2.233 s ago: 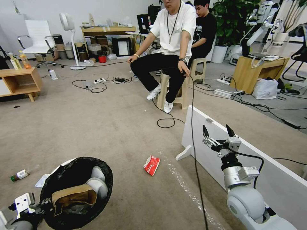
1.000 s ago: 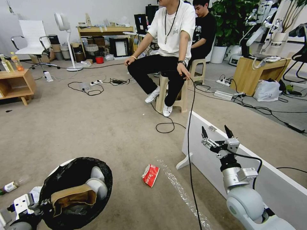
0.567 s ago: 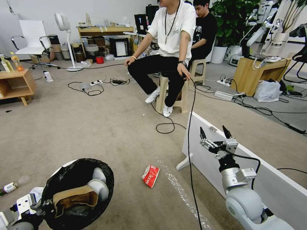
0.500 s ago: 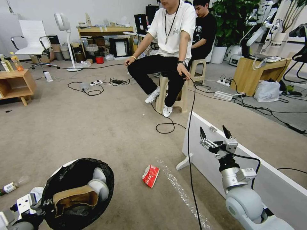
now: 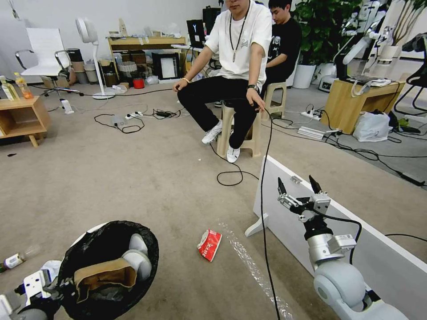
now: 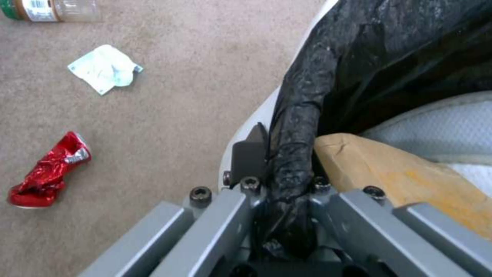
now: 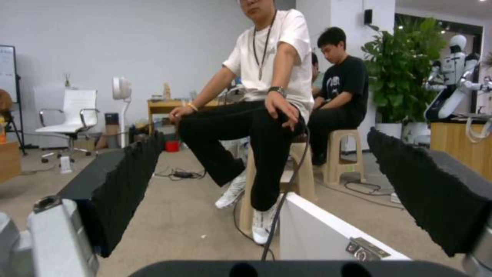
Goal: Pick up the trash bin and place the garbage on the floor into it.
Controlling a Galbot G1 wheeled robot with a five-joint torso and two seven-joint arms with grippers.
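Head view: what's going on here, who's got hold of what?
The left gripper is clamped on the rim of the trash bin, which already holds a brown paper bag. The right gripper hangs open and empty beside a white board. On the floor lie a red-and-white snack packet, a small bottle, a crumpled tissue and a crushed red piece.
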